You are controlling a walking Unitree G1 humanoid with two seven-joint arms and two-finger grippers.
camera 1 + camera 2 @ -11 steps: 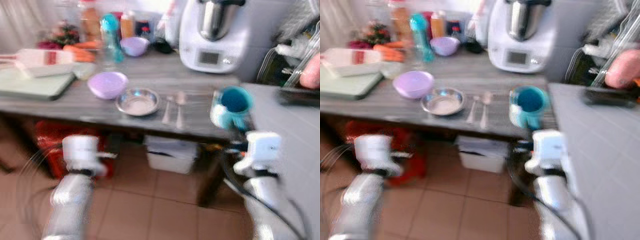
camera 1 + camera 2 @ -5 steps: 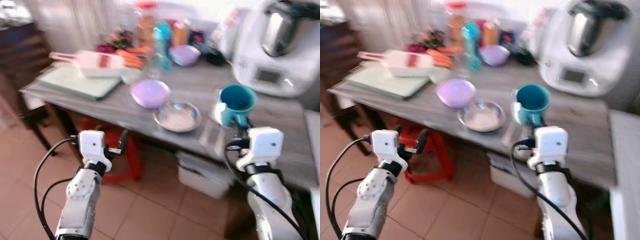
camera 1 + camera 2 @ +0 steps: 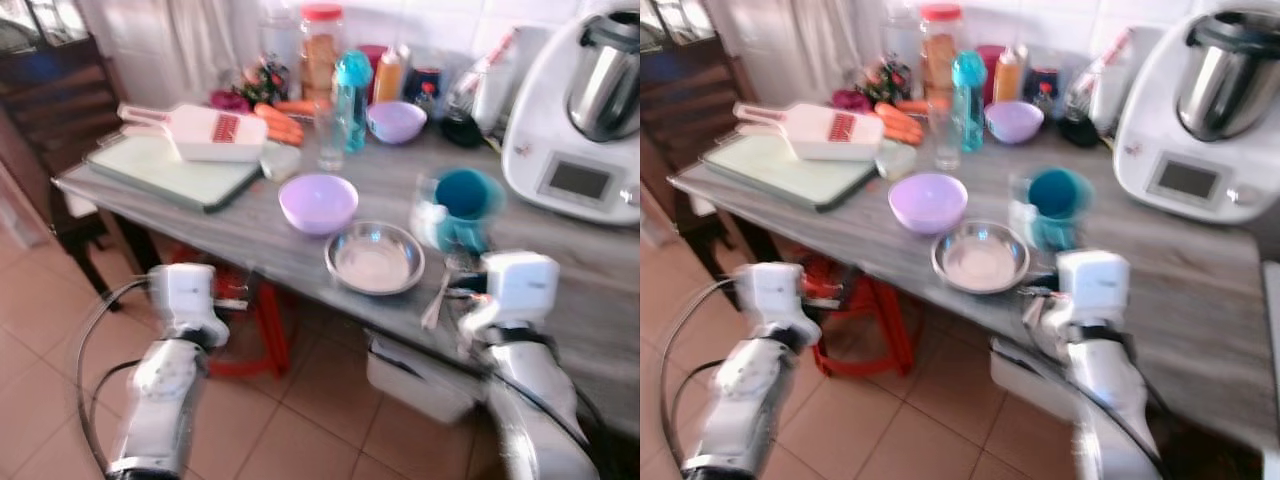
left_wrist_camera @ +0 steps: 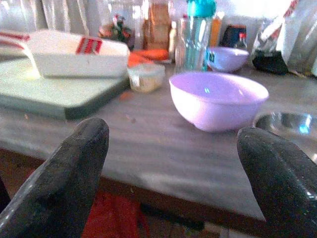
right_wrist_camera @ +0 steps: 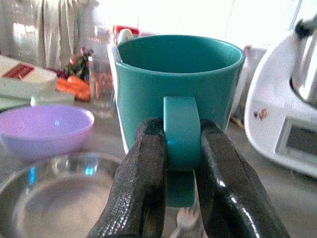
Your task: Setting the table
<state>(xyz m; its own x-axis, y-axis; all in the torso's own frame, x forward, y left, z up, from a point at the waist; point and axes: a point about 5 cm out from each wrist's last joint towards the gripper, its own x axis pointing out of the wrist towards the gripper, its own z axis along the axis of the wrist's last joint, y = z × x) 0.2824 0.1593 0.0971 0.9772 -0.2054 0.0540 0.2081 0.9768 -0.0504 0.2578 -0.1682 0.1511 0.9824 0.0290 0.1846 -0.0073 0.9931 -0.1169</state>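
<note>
Right gripper (image 5: 181, 163) clamps upright teal mug (image 5: 178, 94) by its handle.

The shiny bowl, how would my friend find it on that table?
Start at the big white kitchen machine on the grey table. Go along the near edge past the teal mug to the shiny bowl. It is bare metal; the bowl beside it is purple.
</note>
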